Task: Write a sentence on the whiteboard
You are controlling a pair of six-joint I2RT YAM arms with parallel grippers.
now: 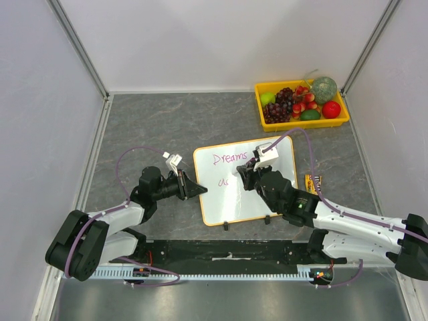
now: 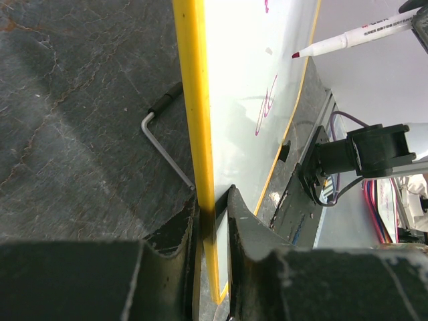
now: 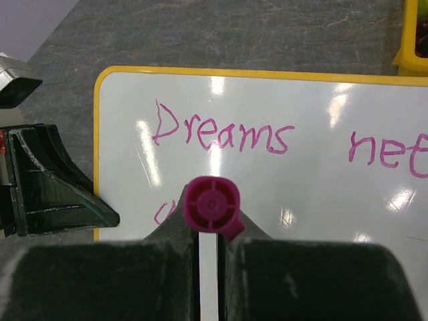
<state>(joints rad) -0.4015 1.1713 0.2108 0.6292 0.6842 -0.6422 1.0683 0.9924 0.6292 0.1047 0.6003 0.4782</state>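
Note:
The whiteboard (image 1: pixel 249 194) stands tilted mid-table, white with a yellow-orange frame (image 2: pixel 194 100), and carries pink writing: "Dreams", the start of another word, and a couple of letters below. My left gripper (image 1: pixel 199 190) is shut on the board's left edge, with the frame pinched between its fingers (image 2: pixel 214 217). My right gripper (image 1: pixel 245 175) is shut on a white marker with a pink end cap (image 3: pixel 212 206) and stands over the board's left half. In the left wrist view the marker's (image 2: pixel 348 40) pink tip hangs just off the white surface. The left gripper (image 3: pixel 60 194) also shows in the right wrist view.
A yellow tray (image 1: pixel 302 124) of fruit stands at the back right. A small snack packet (image 1: pixel 313 182) lies by the board's right edge. A bent metal rod with a black tip (image 2: pixel 162 134) rests on the grey table beside the frame. White walls enclose the table.

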